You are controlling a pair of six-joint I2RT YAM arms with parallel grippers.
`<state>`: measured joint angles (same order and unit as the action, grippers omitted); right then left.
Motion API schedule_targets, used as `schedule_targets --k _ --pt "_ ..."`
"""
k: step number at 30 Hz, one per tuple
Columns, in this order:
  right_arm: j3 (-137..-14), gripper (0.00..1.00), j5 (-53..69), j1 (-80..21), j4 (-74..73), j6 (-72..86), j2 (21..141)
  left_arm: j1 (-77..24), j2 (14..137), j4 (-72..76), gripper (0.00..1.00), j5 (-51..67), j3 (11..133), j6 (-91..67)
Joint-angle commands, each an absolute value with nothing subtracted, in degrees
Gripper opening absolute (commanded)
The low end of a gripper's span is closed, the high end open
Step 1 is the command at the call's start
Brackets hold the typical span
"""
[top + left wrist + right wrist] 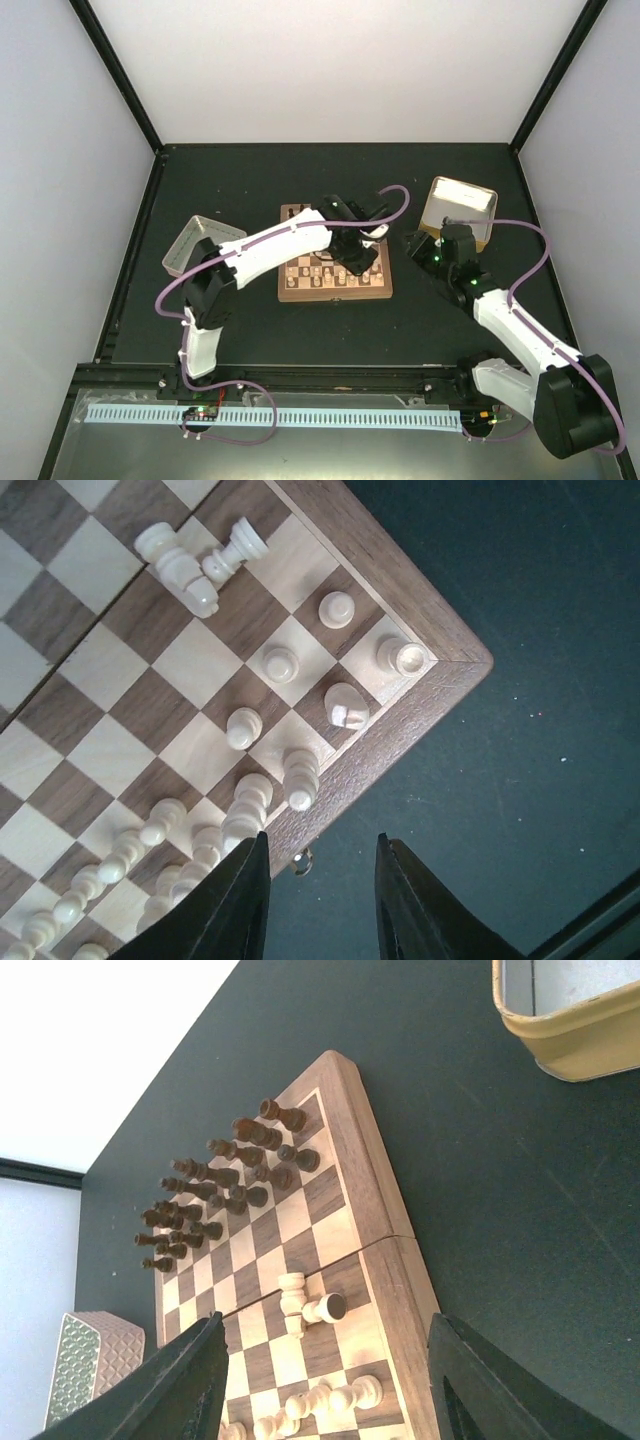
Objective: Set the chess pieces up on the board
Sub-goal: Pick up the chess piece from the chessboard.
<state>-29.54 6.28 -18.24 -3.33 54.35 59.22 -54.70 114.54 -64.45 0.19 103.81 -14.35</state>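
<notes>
The board (335, 293) lies mid-table. In the left wrist view its near corner (400, 720) carries pale chess pieces (280, 663) standing in two rows along the rim. Two more pale pieces (195, 565) lie toppled against each other further in. My left gripper (322, 845) hangs open just off the board's rim, over the dark table, with nothing between its fingers. My right gripper (328, 1340) is open wide just off the board's right side (370, 1190), over the dark table. Dark pieces (215, 1185) fill the far rows.
A yellowish tray (460, 210) stands at the back right, also in the right wrist view (570, 1030). A pinkish tray (195, 245) sits left of the board. A small metal clasp (300, 858) hangs from the board's edge. Black frame posts border the table.
</notes>
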Motion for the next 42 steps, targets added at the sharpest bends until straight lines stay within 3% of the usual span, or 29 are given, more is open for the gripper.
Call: schedule_targets --k 1,10,25,32,42 --pt "-31.98 0.56 8.14 -17.93 -3.9 52.4 60.26 -53.99 109.7 -61.89 0.32 -0.46 101.64 -15.67" --pt "-42.98 0.53 15.45 -18.4 -11.8 38.3 71.28 -50.03 93.22 -48.34 0.4 -6.07 84.54 -18.53" --pt "-66.79 0.47 7.21 -28.15 -29.32 26.25 98.0 -39.29 55.12 -21.88 0.6 -11.95 46.26 -25.13" --pt "-70.1 0.46 8.78 -28.86 -28.57 25.73 103.25 -37.59 46.55 -20.96 0.64 -12.76 40.77 -24.94" --pt "-73.38 0.39 8.2 -29.44 -30.73 25.68 108.15 -37.07 46.22 -19.85 0.65 -11.1 39.39 -25.72"
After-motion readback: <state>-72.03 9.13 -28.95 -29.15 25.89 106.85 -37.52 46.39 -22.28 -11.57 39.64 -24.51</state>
